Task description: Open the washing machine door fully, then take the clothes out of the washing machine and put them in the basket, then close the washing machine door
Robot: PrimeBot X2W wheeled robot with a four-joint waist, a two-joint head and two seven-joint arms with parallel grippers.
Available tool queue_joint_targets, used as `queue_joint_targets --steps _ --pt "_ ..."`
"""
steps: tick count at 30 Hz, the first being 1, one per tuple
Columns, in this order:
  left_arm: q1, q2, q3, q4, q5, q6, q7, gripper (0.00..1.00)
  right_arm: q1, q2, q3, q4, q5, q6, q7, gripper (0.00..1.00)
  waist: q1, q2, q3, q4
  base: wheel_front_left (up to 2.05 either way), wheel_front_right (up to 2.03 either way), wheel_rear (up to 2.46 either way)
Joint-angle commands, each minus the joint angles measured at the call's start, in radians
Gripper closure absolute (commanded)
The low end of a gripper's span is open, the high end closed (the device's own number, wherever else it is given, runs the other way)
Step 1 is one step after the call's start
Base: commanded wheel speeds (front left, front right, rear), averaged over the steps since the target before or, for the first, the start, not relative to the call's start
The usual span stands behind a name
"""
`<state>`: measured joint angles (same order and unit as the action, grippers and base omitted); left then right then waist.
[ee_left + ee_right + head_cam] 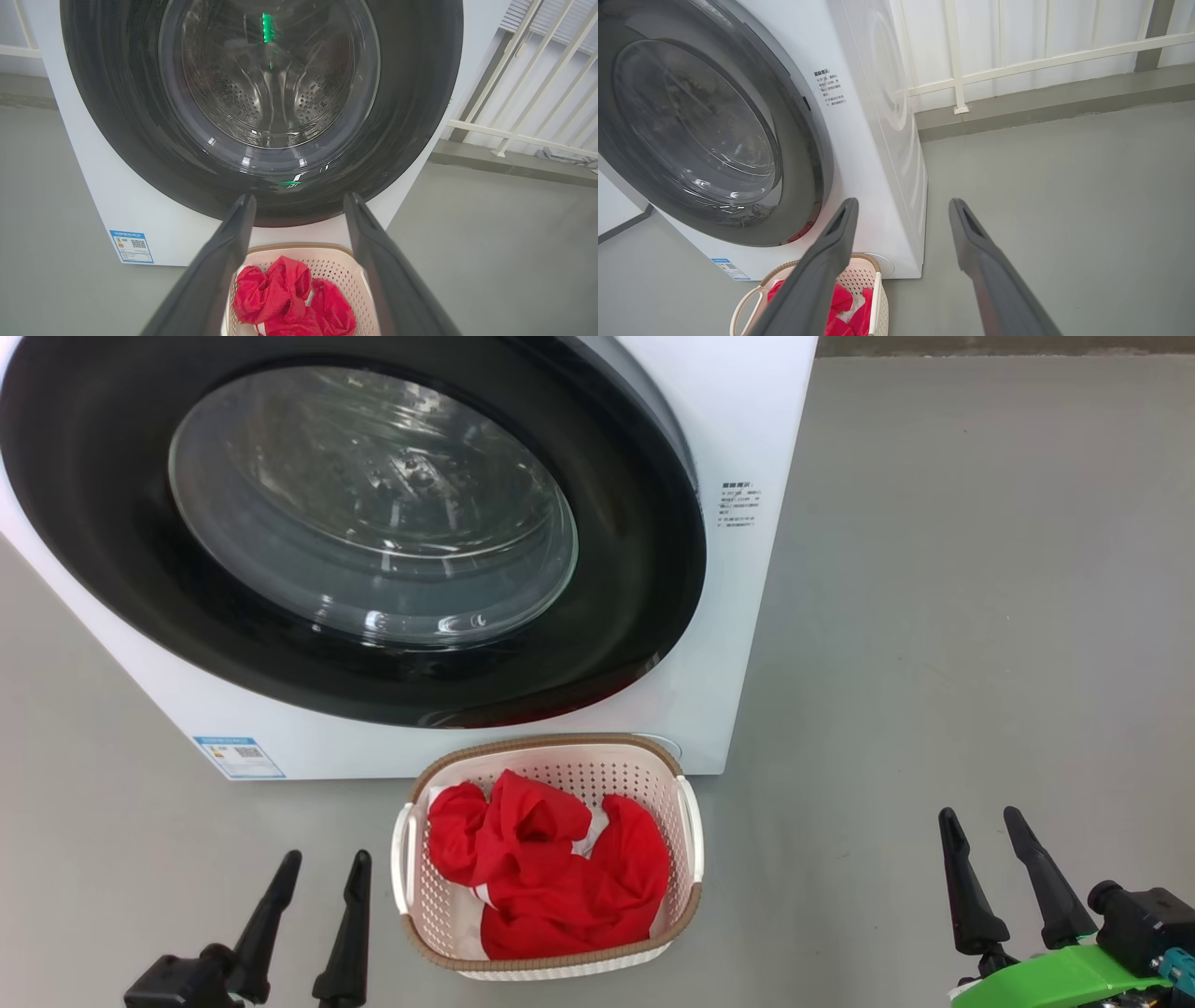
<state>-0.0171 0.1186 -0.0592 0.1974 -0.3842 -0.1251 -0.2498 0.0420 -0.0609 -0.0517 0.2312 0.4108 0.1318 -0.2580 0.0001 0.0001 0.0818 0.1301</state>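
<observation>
Claws low in the near field, both empty, fingers apart: left claw (327,859) just left of the basket (403,859), right claw (980,814) well to its right above the grey floor (934,663). The basket stands on the floor just before the washing machine (747,429). The clothes (551,877), red with white trim, lie bunched inside the basket. Farther off, the washing machine door (93,523) sits closed against the white front, its clear window showing the perforated drum.

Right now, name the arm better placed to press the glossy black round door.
Left, probably: its open end effector faces the door; the right end effector points past the white washing machine.
</observation>
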Motion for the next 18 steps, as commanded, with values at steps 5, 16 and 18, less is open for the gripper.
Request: queue_joint_targets --steps 5,16,18 --pt "0.000 0.011 0.042 -0.006 0.005 -0.006 -0.012 0.00 0.003 -0.012 0.021 -0.026 -0.017 -0.001 -0.004 0.00 -0.0001 -0.0001 -0.002 0.004 0.00 0.00 0.00" --pt "0.001 -0.012 0.001 0.039 -0.007 0.002 0.004 1.00 0.000 0.005 0.002 0.022 -0.007 0.000 0.000 1.00 0.0000 -0.0001 -0.004 0.011 0.00 0.00 0.00" --pt "0.001 -0.019 -0.005 0.058 -0.011 0.002 0.008 1.00 0.000 0.011 0.003 0.044 -0.003 0.000 0.004 1.00 0.0000 -0.0001 -0.004 0.010 0.00 0.00 0.00"
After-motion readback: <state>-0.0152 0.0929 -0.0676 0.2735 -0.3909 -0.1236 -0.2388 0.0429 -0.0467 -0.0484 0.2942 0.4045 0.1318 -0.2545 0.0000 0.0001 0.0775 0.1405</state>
